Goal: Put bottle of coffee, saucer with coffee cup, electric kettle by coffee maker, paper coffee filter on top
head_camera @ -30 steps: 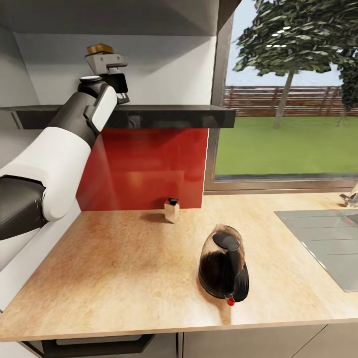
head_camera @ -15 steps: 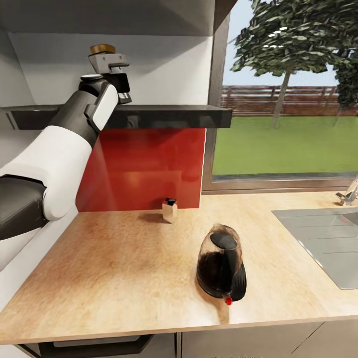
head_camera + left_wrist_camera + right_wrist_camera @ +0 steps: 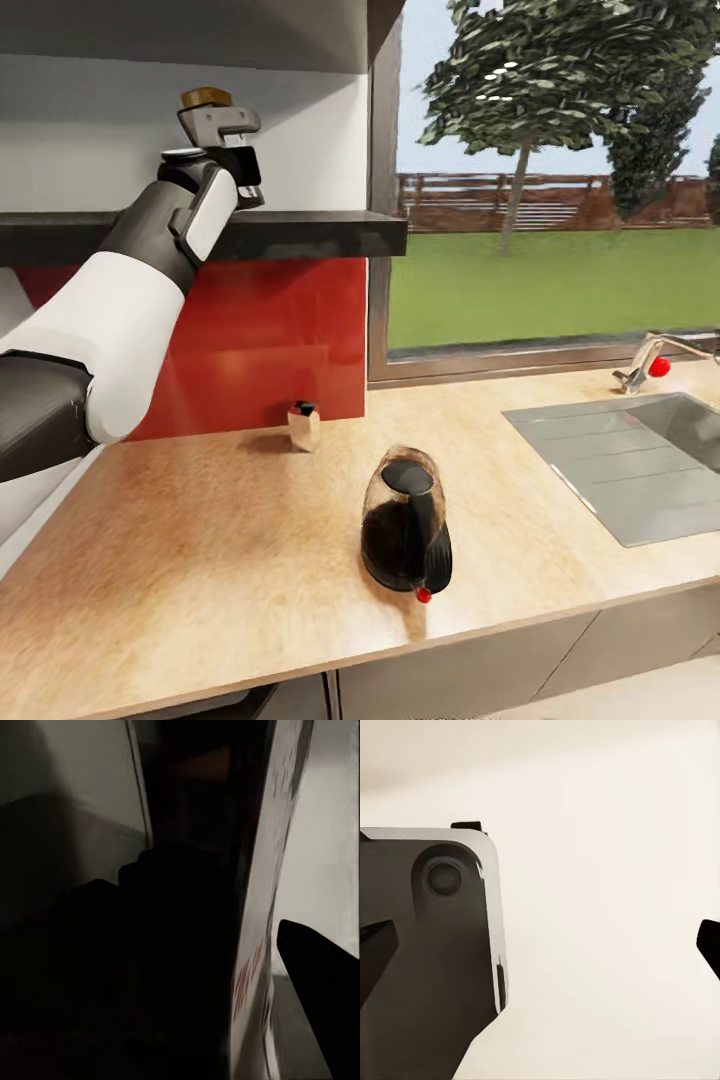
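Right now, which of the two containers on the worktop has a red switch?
The electric kettle, the rounded glass one nearest the countertop's front edge. The small black-capped shaker by the red backsplash has none.

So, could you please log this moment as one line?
left arm: raised at shelf | bottle of coffee: at left jaws | electric kettle: on kitchen countertop

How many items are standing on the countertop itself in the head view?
2: the electric kettle near the front edge, and a small box-like container by the red backsplash. Others may sit outside the frame.
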